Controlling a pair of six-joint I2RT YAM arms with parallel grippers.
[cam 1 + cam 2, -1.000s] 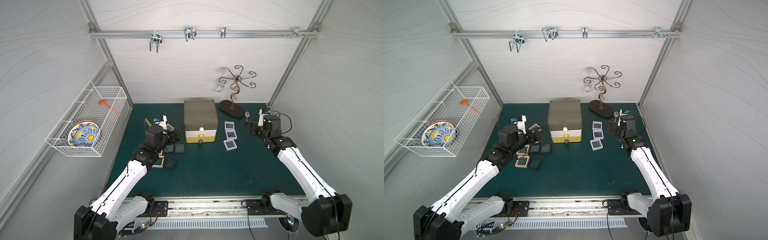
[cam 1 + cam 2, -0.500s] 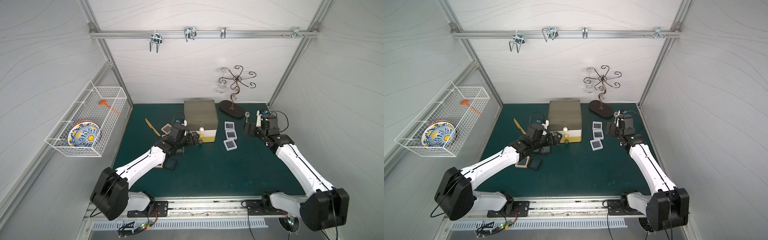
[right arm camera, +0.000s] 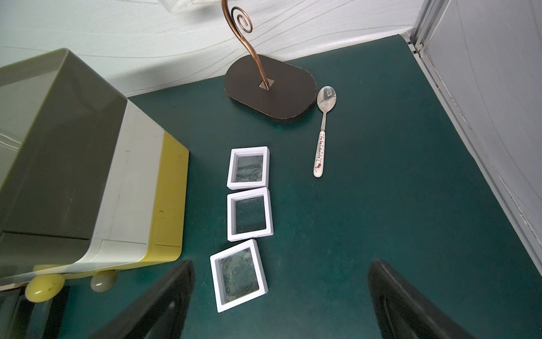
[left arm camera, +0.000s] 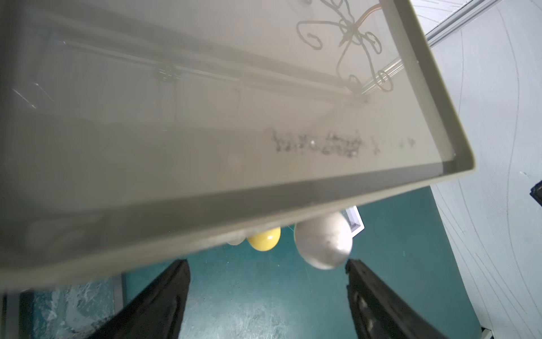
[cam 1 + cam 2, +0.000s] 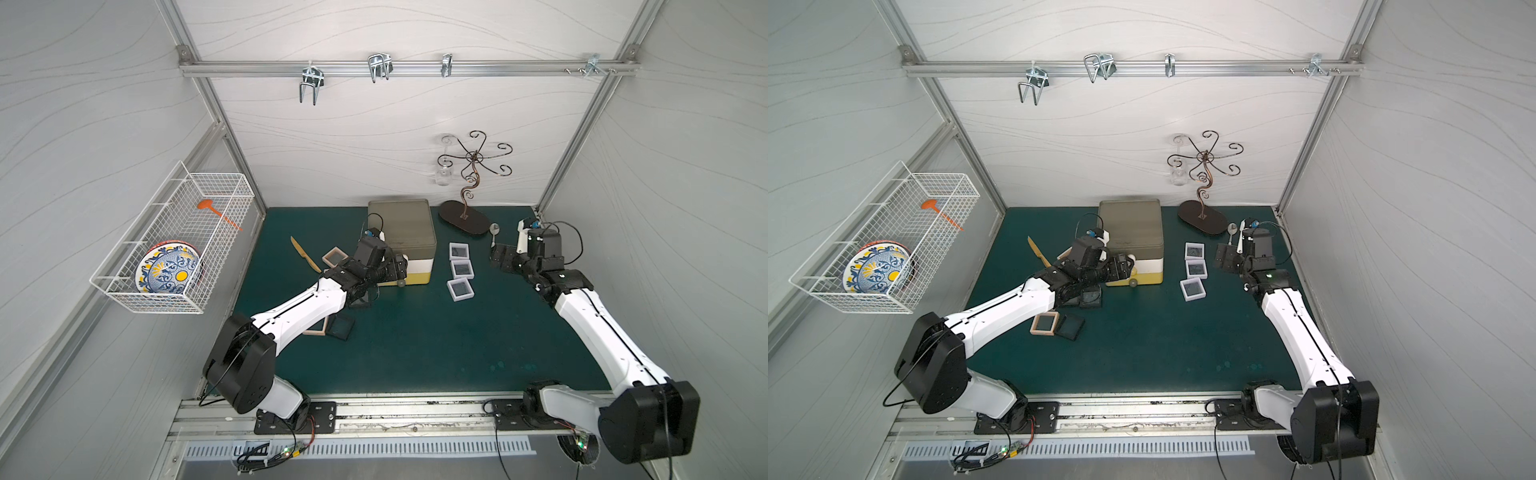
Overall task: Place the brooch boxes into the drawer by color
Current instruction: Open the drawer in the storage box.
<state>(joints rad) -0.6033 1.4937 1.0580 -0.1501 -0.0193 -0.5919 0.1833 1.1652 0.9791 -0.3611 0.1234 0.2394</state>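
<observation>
Showing both arms over the green mat [image 5: 415, 357], with places read on a clock face laid on the mat as the top views see it, twelve o'clock at the back wall. The drawer chest [image 5: 402, 232] stands at twelve o'clock, its olive-grey tier uppermost, white beneath, yellow lowest. The left gripper [image 5: 401, 268] sits at the chest's front, on its six o'clock side. In the left wrist view its jaws stand wide apart and clasp nothing, with a pale knob [image 4: 322, 243] and a yellow knob [image 4: 264, 239] just past the fingertips. One finger [image 4: 381, 302] ends just beside the pale knob; whether it touches cannot be told. The right gripper [image 5: 500, 259] hangs above the mat at three o'clock of the chest, its jaws likewise spread wide and empty. Three white brooch boxes [image 5: 462, 269] lie flat in a row between the chest and the right gripper, the one nearest the arm bases [image 3: 239, 276] turned slightly askew. A beige brooch box [image 5: 334, 257] lies at nine o'clock of the chest, near a wooden knife [image 5: 305, 254]. Another beige one [image 5: 1044, 324] and a black brooch box [image 5: 1070, 326] lie side by side at eight o'clock of the mat, beside the left forearm. A further black one [image 5: 1090, 299] shows partly under that arm. A spoon [image 3: 322, 132] and the dark base of a wire stand [image 3: 269, 88] lie at one o'clock.
</observation>
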